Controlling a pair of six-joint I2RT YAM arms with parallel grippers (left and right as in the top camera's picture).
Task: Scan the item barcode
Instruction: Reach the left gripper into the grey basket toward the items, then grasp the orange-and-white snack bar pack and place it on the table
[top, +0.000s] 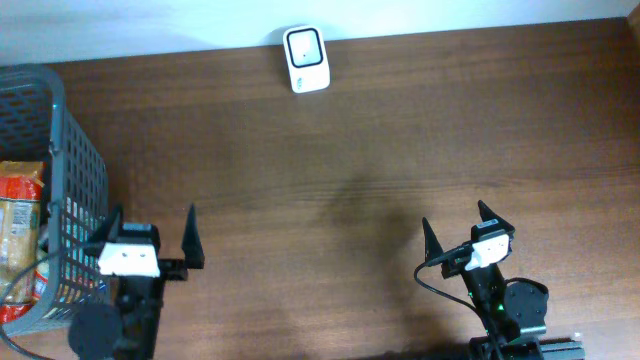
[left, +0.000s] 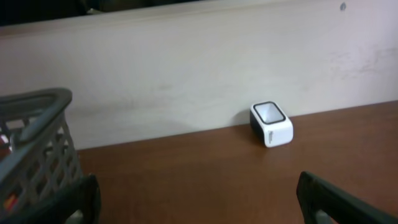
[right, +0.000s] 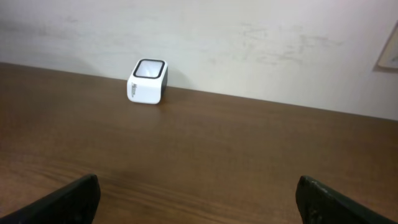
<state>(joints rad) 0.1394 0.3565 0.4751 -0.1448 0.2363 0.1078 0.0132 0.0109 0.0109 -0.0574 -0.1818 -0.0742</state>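
A white scanner (right: 147, 81) sits on the brown wooden tabletop (right: 205, 143), far back and left of centre, just in front of the wall (right: 217, 37). It is a small boxy unit with rounded corners. Its top face is a pale window in a black frame, tilted up toward the camera, and there is faint marking on its white front. The wall is pale and scuffed, with a beige panel (right: 389, 46) cut off at the right edge. Two dark fingers (right: 68, 200) poke in at the bottom corners, spread wide, with bare tabletop between them and the scanner well beyond.
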